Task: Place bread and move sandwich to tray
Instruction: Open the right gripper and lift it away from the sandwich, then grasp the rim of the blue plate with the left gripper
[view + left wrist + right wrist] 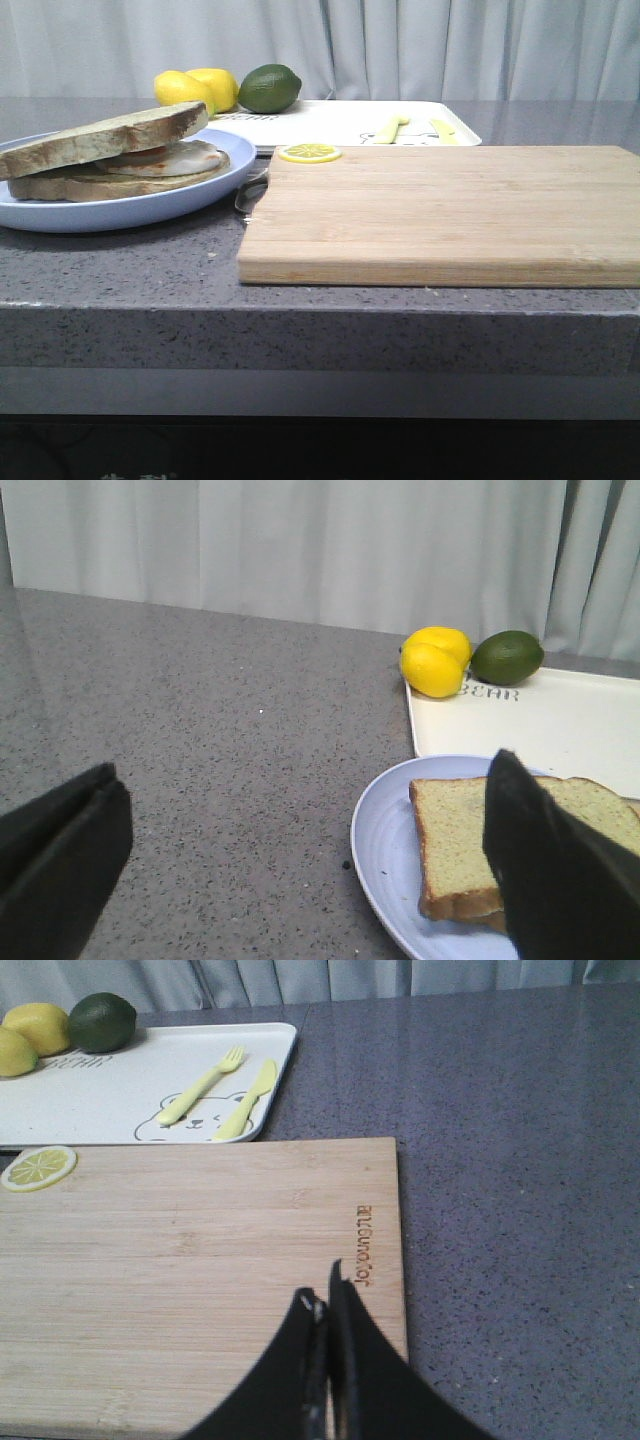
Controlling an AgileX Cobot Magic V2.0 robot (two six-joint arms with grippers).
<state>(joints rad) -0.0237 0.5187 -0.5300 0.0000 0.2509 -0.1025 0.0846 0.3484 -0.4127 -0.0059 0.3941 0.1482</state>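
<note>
Resting on the round pale blue plate (pixel 385 855), the egg sandwich (pixel 120 160) already carries the plain bread (pixel 520 845). Left gripper (pixel 300 865) hangs wide open, empty; right gripper (pixel 327 1305) is closed, empty. Grasp the plate rim level toward the cream-white tray (pixel 350 125).

Sandwich (pixel 115 155) left of cutting board (pixel 445 215)

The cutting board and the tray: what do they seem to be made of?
The cutting board looks like wood or bamboo with a matte finish: pale tan strips with straight grain and a burned-in logo. The tray looks like plastic or melamine, though I cannot be sure: smooth cream-white, slightly glossy, with a printed bear drawing.
</note>
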